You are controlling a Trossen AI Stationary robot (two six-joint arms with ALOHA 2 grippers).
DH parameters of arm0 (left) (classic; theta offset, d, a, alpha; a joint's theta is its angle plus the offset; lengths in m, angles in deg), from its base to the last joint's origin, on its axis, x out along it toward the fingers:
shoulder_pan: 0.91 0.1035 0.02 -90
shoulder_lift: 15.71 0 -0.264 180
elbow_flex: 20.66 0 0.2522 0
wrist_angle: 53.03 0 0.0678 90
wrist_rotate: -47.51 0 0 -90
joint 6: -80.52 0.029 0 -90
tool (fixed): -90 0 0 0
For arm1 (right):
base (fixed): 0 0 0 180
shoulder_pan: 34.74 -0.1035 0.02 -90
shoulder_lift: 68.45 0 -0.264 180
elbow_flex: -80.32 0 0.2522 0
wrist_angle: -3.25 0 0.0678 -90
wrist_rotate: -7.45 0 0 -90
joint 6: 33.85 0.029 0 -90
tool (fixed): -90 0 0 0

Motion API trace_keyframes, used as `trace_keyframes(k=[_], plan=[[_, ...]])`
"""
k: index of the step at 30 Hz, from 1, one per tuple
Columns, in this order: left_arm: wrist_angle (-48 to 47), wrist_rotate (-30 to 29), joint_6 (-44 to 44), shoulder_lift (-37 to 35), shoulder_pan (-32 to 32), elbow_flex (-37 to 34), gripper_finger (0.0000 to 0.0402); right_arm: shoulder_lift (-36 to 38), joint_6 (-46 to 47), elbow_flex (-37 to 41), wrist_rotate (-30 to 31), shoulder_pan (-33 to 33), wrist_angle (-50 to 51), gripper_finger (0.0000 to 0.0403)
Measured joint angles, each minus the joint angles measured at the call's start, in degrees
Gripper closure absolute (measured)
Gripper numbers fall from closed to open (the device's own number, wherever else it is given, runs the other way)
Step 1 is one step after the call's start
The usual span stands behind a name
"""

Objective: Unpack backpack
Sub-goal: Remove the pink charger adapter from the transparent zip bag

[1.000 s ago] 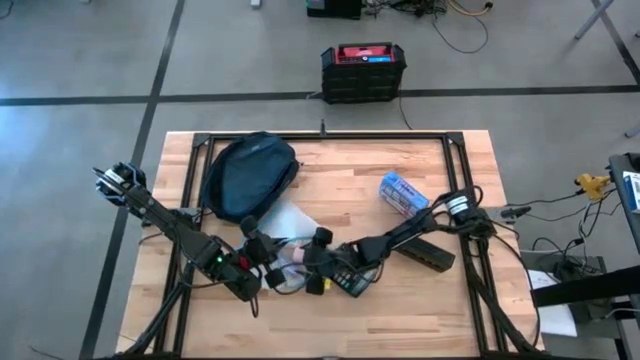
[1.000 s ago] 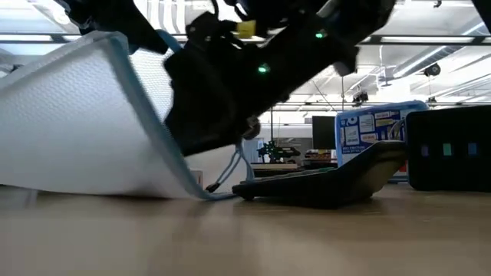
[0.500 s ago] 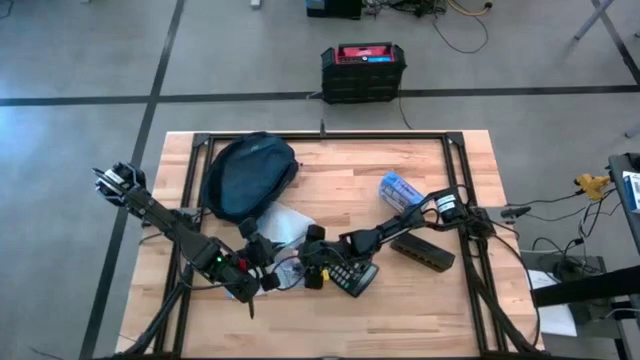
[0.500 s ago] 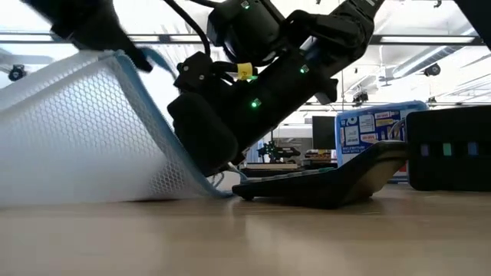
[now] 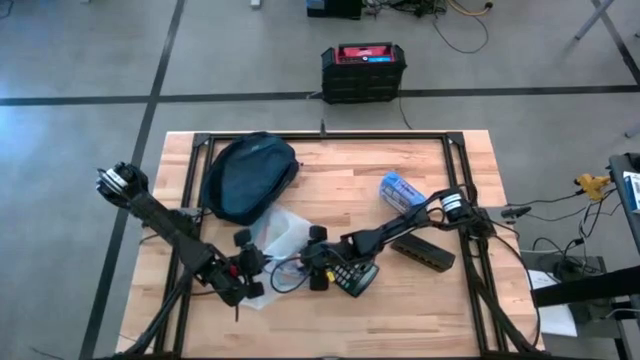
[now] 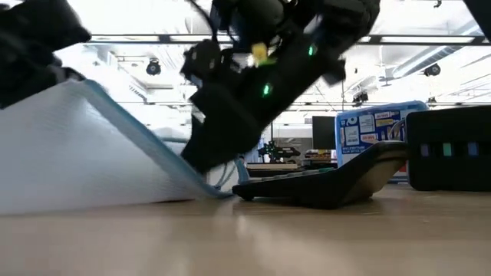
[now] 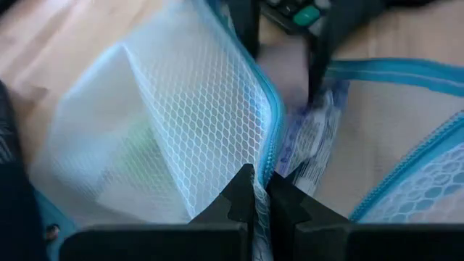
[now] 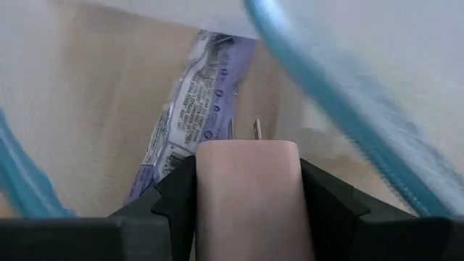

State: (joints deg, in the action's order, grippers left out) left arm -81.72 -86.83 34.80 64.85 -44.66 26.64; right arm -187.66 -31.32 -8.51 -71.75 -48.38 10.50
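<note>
Presently, by descending size:

Surface (image 5: 340, 190): pale wooden top inside a dark frame, carrying every loose item.

Backpack (image 5: 250, 175): dark navy, rounded, lying toward the far left of the surface, well apart from both end effectors. Nothing touches it; it appears set aside while one of its contents is emptied.

Mesh zip pouch (image 7: 167, 138): translucent white honeycomb mesh with a blue zipper edge, lying near the front, just in front of the backpack. Its mouth is lifted off the wood, apparently so the other arm can reach inside.

Blue-printed box (image 5: 402, 192): lying on the right half, apart from the work.

Black remote-like device (image 5: 352, 277): flat on the wood just beside the pouch mouth, keys upward.

Left end effector (image 7: 259, 194): fingers pressed fully together, pinching the pouch's zipper edge, evidently as the anchor that keeps the mouth raised.

Right end effector (image 8: 246, 174): reaching into the pouch mouth, its fingers partly spread around a pale pinkish block with two metal prongs, judged a plug adapter (image 8: 246, 188). The block fills the gap between the fingers, so it reads as gripped.

Purple-printed foil sachet (image 8: 185, 116): lying inside the pouch beyond the adapter, untouched.
</note>
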Motion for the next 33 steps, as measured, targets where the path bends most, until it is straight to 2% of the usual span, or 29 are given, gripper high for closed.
trace_keyframes(k=[4, 9, 13, 17, 22, 26, 31, 33], plan=[[4.0, 0.0, -2.0, 0.0, -0.7, -2.8, 0.0402, 5.8, -0.4, -0.2, 1.2, -1.5, 6.4, 0.0233], [3.4, -2.2, -2.5, 0.0, -0.7, -3.7, 0.0402, 10.3, -3.0, -0.2, 0.7, -6.6, 16.6, 0.0233], [0.5, -8.6, -0.6, -0.5, -0.5, -3.3, 0.0402, 10.4, -4.1, 0.1, -0.9, -11.6, 19.4, 0.0233], [-2.0, -15.5, 1.8, -2.9, 0.5, -3.3, 0.0402, 7.3, -5.6, 0.1, -1.6, -14.9, 16.6, 0.0233], [-1.6, -19.7, 13.2, -7.7, 2.1, -3.3, 0.0402, 3.9, -8.7, 0.1, -4.1, -13.2, 9.2, 0.0233], [-1.2, -22.1, 22.1, -12.7, 2.6, -3.3, 0.0402, 1.5, -11.0, 0.1, -10.9, -9.8, 4.4, 0.0233], [1.9, -22.3, 28.3, -17.9, 2.6, -3.3, 0.0402, -1.6, -12.5, -0.2, -14.2, -6.6, 4.7, 0.0231], [3.9, -22.3, 30.2, -18.8, 2.6, -3.3, 0.0402, -1.7, -13.3, -0.2, -14.2, -6.4, 5.5, 0.0210]])
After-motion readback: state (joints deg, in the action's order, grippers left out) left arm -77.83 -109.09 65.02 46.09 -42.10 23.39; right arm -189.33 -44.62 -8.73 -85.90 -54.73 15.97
